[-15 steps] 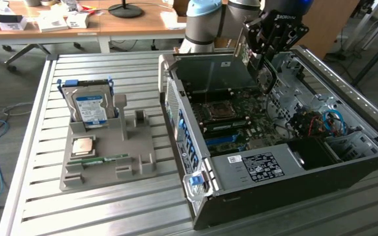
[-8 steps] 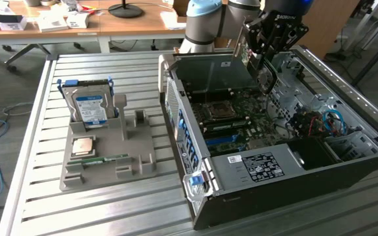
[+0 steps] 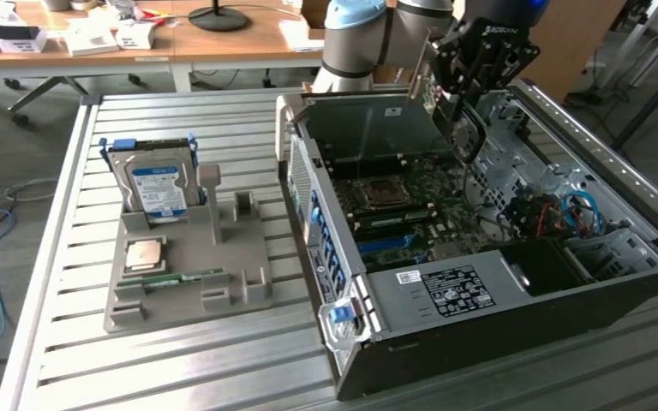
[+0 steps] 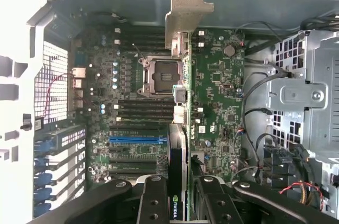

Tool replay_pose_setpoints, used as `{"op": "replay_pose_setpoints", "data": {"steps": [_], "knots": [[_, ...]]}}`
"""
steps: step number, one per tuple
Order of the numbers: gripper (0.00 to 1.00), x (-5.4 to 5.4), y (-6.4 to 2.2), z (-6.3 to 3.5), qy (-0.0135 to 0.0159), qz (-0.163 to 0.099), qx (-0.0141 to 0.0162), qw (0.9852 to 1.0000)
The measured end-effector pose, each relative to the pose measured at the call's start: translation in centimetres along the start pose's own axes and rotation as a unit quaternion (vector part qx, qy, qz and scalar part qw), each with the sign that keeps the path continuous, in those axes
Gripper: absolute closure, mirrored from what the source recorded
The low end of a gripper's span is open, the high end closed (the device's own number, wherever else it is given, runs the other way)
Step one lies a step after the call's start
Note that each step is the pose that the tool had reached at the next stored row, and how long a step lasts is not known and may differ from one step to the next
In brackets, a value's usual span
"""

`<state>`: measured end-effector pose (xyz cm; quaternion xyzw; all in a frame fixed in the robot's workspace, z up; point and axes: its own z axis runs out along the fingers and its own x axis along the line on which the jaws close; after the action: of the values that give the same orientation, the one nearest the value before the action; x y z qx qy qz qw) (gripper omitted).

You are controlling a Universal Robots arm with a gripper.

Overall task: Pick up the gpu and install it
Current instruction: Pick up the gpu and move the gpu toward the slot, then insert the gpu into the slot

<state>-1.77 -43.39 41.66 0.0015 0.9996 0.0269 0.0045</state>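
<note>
On the exterior view's left, a slatted metal desk [image 3: 169,368] carries a grey holder [image 3: 209,257]. A hard drive [image 3: 158,184] with a blue-white label stands upright in the holder's back slot. In front of it a square processor chip [image 3: 146,255] lies flat, and a narrow green memory stick [image 3: 181,278] lies just beside the chip, nearer the camera.

Further right on the same desk, an open computer case [image 3: 444,342] lies on its side with its motherboard [image 3: 421,214] facing up. The empty processor socket [image 3: 377,193] sits near the middle of the board. Blue and red cables [image 3: 575,210] coil by the drive cage at the case's far right.

The arm reaches down over the case. Its pincer [image 3: 463,107] is clamped on the gpu [image 3: 468,137], which hangs upright on its edge, above the open case and over the motherboard. Its lower edge does not touch the board.

In the wrist view the black fingers [image 4: 153,197] press the gpu [image 4: 185,23] from both sides. The card is seen edge-on, with its grey metal bracket at the far end towards the case's back wall. It runs just beside the socket [image 4: 159,75], across the long slots and a blue slot [image 4: 135,140].
</note>
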Motion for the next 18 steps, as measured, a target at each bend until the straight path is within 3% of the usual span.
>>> {"op": "replay_pose_setpoints", "data": {"steps": [12, 18], "knots": [[0.74, -2.2, -0.06, 0.03, 0.0000, 0.000, 0.0000, 1.0000], [0.74, -2.2, -0.07, 0.03, 0.0000, 0.000, -0.0001, 1.0000]]}}
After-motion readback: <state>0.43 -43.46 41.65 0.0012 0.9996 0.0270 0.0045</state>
